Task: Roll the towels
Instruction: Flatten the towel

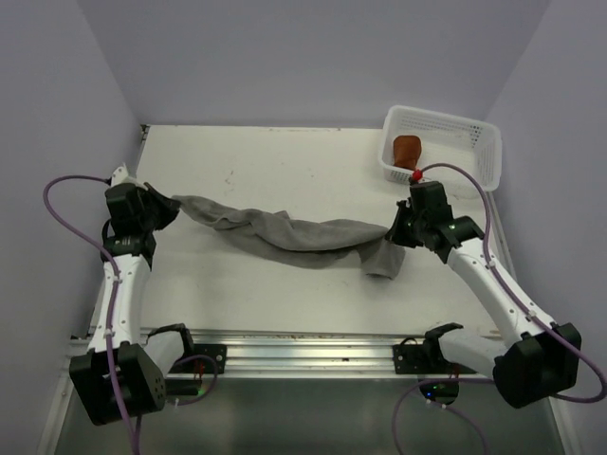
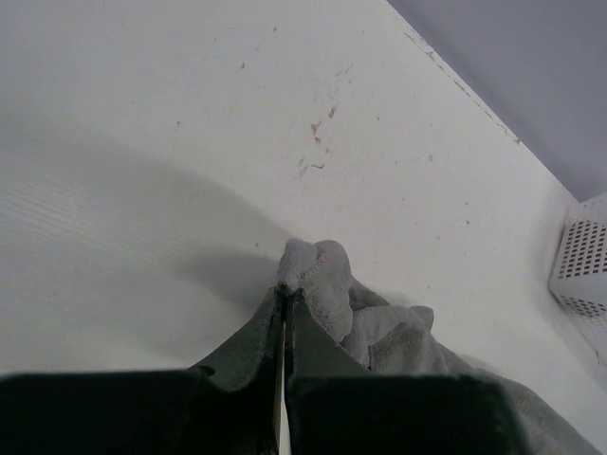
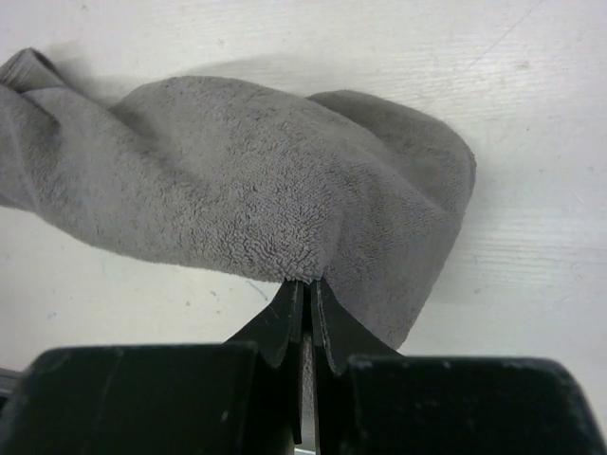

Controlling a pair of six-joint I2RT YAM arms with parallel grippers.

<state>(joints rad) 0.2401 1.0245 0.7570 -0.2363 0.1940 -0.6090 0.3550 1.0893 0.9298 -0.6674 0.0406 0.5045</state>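
Two towels were in view. A grey towel (image 1: 294,237) lay unrolled, bunched into a long sagging strip across the middle of the table. A rust-brown towel (image 1: 409,150), rolled into a stubby cylinder, sat inside the one white mesh basket (image 1: 446,118) at the far right corner, well apart from the left arm.

Two grippers held the grey strip by its ends. The left gripper (image 1: 174,207) was pinched tight on the left end, and its wrist view showed a small knob of cloth poking out past the fingertips. The right gripper (image 1: 394,230) was clamped on the right end, its fingers closed on a fold of the pile. Just beside it, a loose flap of the towel lay on the table, nearer the front edge.

The table (image 1: 285,161) was white and flecked with a few small brownish marks. A metal rail (image 1: 303,355) ran along its near edge, where the two arm bases were bolted. Two purple cables (image 1: 45,201) looped along the arms, one each. Pale lavender walls (image 1: 285,57) closed in the left, far and right sides.
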